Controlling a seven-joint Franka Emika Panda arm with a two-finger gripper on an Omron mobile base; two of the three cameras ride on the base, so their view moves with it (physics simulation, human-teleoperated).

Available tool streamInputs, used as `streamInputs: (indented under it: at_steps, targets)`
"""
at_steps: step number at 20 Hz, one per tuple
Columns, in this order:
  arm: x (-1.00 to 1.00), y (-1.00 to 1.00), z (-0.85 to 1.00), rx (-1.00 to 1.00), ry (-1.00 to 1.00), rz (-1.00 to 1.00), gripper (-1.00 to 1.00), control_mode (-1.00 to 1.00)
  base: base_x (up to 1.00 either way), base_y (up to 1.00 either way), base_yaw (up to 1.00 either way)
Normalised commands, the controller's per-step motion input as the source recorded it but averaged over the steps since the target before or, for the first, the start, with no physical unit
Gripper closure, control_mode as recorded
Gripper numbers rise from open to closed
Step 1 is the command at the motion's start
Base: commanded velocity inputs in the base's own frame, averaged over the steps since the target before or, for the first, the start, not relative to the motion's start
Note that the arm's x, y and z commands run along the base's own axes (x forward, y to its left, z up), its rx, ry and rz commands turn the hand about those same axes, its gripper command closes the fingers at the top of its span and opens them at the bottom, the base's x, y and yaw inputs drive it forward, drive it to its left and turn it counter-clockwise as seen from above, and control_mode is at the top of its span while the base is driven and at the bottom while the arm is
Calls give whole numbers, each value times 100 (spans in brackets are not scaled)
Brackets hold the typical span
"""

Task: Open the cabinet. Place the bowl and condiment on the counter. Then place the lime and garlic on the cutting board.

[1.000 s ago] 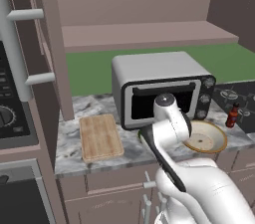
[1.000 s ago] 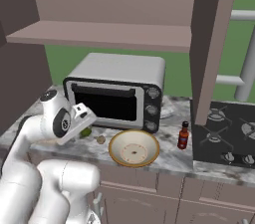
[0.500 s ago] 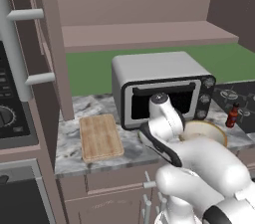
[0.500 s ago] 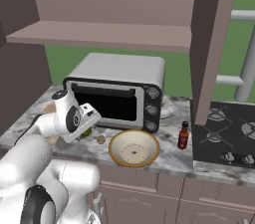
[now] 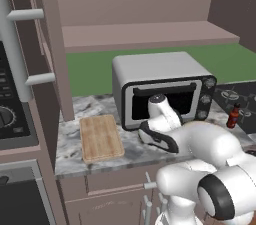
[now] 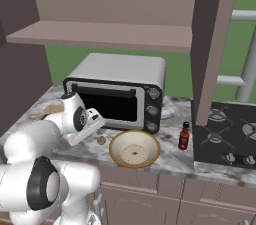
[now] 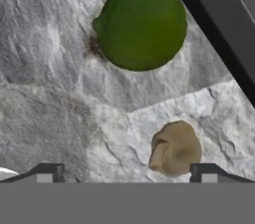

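Observation:
My gripper (image 7: 127, 173) hangs open just above the counter (image 7: 45, 68), in front of the toaster oven. The green lime (image 7: 142, 25) lies ahead of the fingertips (image 7: 47, 173). Close by the right fingertip sits the beige garlic (image 7: 175, 148), apart from the lime. From the right base, the gripper (image 6: 90, 130) is left of the garlic (image 6: 101, 140) and the tan bowl (image 6: 134, 149). The red condiment (image 6: 184, 136) stands upright right of the bowl. The cutting board (image 5: 100, 138) lies bare, left of the gripper (image 5: 152, 138). The cabinet (image 5: 145, 34) stands open.
A silver toaster oven (image 5: 162, 89) stands at the back of the counter (image 5: 70, 154), right behind my hand. The open cabinet door (image 5: 50, 44) with grey bar handles hangs at the left. A black stovetop (image 6: 227, 136) lies past the condiment bottle.
My hand has moved along the front of the toaster oven toward the lime and garlic, and the arm has folded in closer. The jaws stayed open.

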Motion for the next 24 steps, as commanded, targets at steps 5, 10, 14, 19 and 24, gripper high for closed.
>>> streamInputs:
  at_steps: [5,10,14,19,24]
  targets:
    - [9,-19,-18,0,4,0,-100,-100,0,0,0]
    - [22,-19,-10,0,2,0,-100,-100,0,0,0]
    - [19,-14,-21,0,2,0,-100,-100,0,0,0]
    - [15,-13,-22,0,2,0,-100,-100,0,0,0]
    - [6,-9,-9,0,1,0,100,-100,0,0,0]
